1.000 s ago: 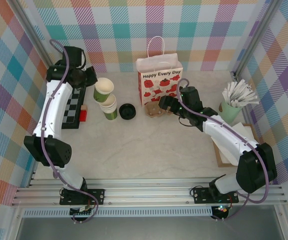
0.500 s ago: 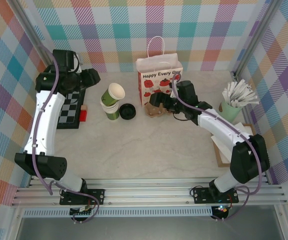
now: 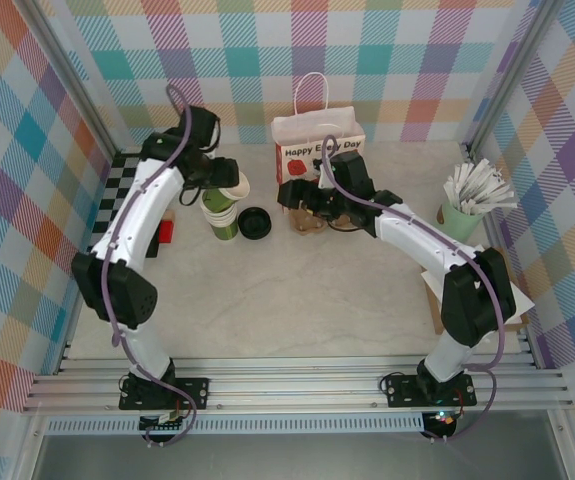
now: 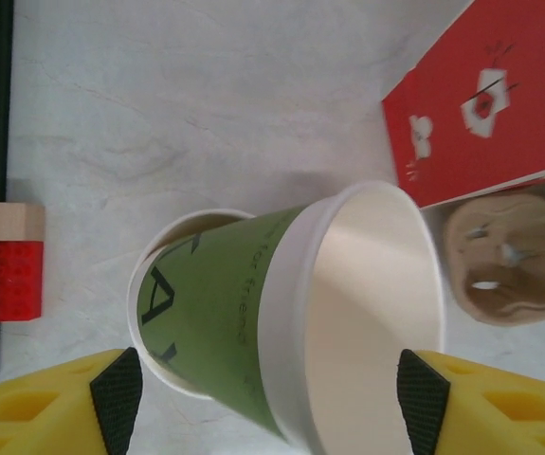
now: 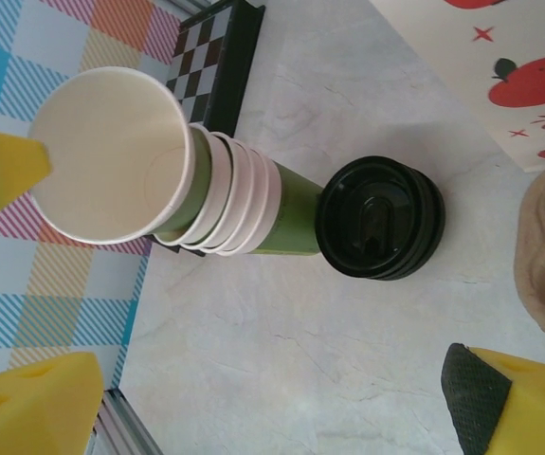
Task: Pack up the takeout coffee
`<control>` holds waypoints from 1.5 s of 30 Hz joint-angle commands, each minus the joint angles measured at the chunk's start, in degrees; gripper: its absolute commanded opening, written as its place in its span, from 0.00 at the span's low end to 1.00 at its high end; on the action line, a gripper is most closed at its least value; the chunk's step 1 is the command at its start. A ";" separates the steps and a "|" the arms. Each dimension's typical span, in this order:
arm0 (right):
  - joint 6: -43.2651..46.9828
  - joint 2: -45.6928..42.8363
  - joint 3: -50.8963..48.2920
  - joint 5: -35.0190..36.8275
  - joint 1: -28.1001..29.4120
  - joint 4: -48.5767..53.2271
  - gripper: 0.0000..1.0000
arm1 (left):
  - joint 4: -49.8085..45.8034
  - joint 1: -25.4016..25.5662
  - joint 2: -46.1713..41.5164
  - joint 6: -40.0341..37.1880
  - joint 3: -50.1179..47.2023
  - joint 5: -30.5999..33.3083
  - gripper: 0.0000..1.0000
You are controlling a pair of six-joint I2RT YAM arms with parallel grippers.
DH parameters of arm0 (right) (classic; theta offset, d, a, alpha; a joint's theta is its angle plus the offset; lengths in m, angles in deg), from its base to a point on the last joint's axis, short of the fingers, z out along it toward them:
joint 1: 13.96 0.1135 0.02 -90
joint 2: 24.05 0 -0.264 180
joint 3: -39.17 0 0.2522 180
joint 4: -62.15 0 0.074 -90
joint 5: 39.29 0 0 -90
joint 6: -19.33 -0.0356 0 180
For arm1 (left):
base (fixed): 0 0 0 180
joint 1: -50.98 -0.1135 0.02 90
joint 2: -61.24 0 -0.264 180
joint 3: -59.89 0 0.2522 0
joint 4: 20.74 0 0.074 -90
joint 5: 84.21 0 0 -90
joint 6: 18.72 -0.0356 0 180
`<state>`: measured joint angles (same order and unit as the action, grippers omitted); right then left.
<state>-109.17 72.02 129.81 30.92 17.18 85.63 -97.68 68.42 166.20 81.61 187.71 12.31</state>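
Note:
A stack of lidless cream-and-green cups (image 3: 221, 215) stands left of the bag (image 3: 317, 150). Its top cup (image 4: 348, 303) is tilted over inside the stack. My left gripper (image 4: 267, 403) is open with one pad on each side of that top cup (image 5: 111, 156); I cannot tell whether either pad touches it. Black lids (image 3: 255, 222) (image 5: 378, 218) lie just right of the stack. My right gripper (image 3: 289, 193) (image 5: 272, 408) hangs open and empty in front of the bag, over bare table right of the lids. The takeout coffee is out of view.
A brown pulp cup carrier (image 3: 312, 222) (image 4: 509, 256) sits at the foot of the bag. A checkered board (image 3: 117, 195) and a red block (image 3: 167, 230) (image 4: 14, 280) lie at the left. A mint cup of white sticks (image 3: 462, 215) and flat paper sheets (image 3: 437, 300) are at the right.
My left arm moved a little right and down at the cup stack and its gripper opened. The top cup shifted right. My right arm slid left across the bag's front.

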 commanded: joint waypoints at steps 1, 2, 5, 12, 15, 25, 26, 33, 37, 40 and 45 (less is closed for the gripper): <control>0.35 -1.39 0.10 1.53 -0.02 2.49 0.94 | -4.94 1.26 2.58 -2.16 4.12 10.50 0.67; 0.51 -1.79 -0.20 1.84 -0.02 2.74 0.94 | -5.26 1.37 3.35 -1.88 4.88 11.50 0.61; 0.88 -2.83 -1.13 2.64 -0.02 3.18 0.94 | -5.71 1.42 4.53 -1.45 6.46 12.17 0.38; 2.27 -4.58 -2.64 4.53 -0.02 4.22 0.94 | -4.76 1.64 2.63 -2.19 8.06 11.85 0.04; 3.11 -4.60 -2.35 4.77 -0.02 4.92 0.94 | -5.97 1.64 2.45 -2.90 10.24 12.41 0.00; 8.27 0.51 3.56 8.97 0.07 11.99 0.91 | -6.71 1.85 -8.10 -4.34 10.32 3.44 0.00; 8.04 1.13 4.47 9.67 0.11 13.01 0.91 | -6.53 2.20 -10.10 -5.02 8.44 -1.48 0.00; 8.00 4.10 9.59 15.14 -0.10 17.10 0.89 | 0.10 11.34 -22.99 -4.09 -20.39 -12.71 0.00; 6.63 3.91 10.38 17.90 -1.70 19.64 0.89 | 11.73 17.37 -22.58 0.11 -32.14 -11.91 0.00; 6.77 2.52 8.71 18.79 -2.74 20.14 0.90 | 21.73 21.24 -20.17 1.79 -37.94 -9.93 0.00; 6.96 0.63 5.82 19.79 -2.83 20.53 0.90 | 30.33 24.18 -14.45 2.58 -41.09 -6.35 0.03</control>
<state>-102.75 75.19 137.11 49.44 14.09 104.36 -77.07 91.69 151.21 82.41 146.86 3.85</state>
